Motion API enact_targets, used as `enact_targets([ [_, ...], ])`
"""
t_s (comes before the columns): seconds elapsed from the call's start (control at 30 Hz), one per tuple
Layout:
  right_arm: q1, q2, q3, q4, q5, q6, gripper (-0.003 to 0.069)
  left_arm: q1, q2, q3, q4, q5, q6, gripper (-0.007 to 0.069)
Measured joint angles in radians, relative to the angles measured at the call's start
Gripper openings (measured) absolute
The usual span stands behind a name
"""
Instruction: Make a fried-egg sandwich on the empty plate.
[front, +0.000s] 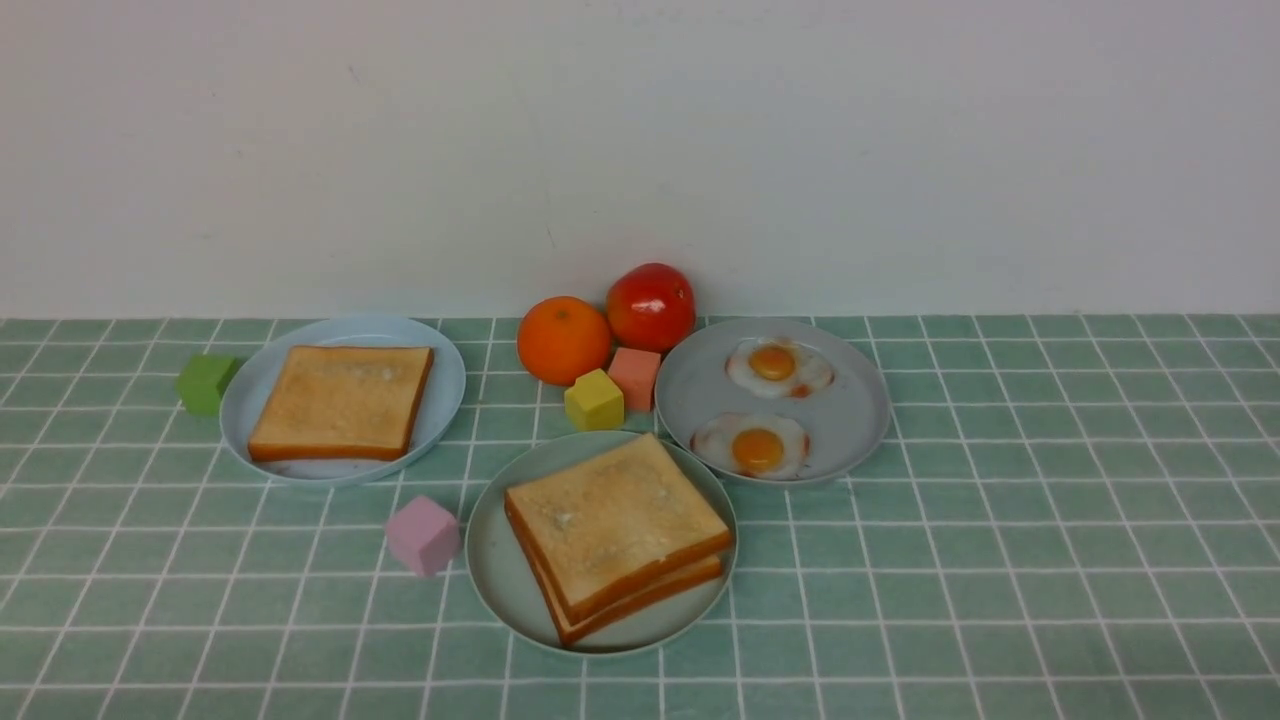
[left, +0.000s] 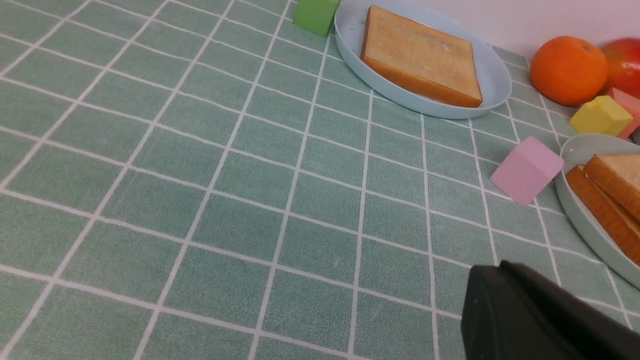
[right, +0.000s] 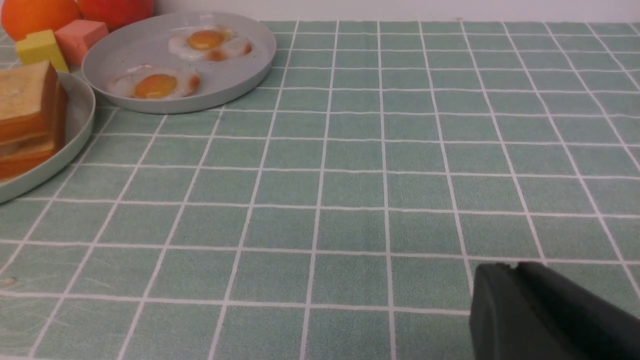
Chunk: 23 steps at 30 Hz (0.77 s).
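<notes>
The sandwich (front: 618, 535) sits on the mint plate (front: 490, 560), front and centre, between both arms and well clear of either gripper. The left gripper (left: 545, 320) is closed and empty. The right gripper (right: 550, 312) holds nothing; its gap I cannot tell. Around them lies flat checked cloth (front: 1000, 560), largely bare on the right.

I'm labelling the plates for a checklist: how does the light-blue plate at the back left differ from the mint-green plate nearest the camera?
The light-blue plate carries a single toast slice lying flat; the mint-green plate carries two slices stacked as a sandwich. The single slice sits roughly square to the table's grid, while the stack is turned at an angle, its slices slightly offset. A green cube is beside the blue plate, a pink cube beside the green one. Both are round with low rims.
</notes>
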Motion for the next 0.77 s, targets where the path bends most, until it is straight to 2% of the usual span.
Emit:
enact_targets([
  [0.77,0.0,0.0,0.0,0.001,0.001,0.0,0.0095,0.0,0.0,0.0,0.0,0.0,0.0,0.0005],
])
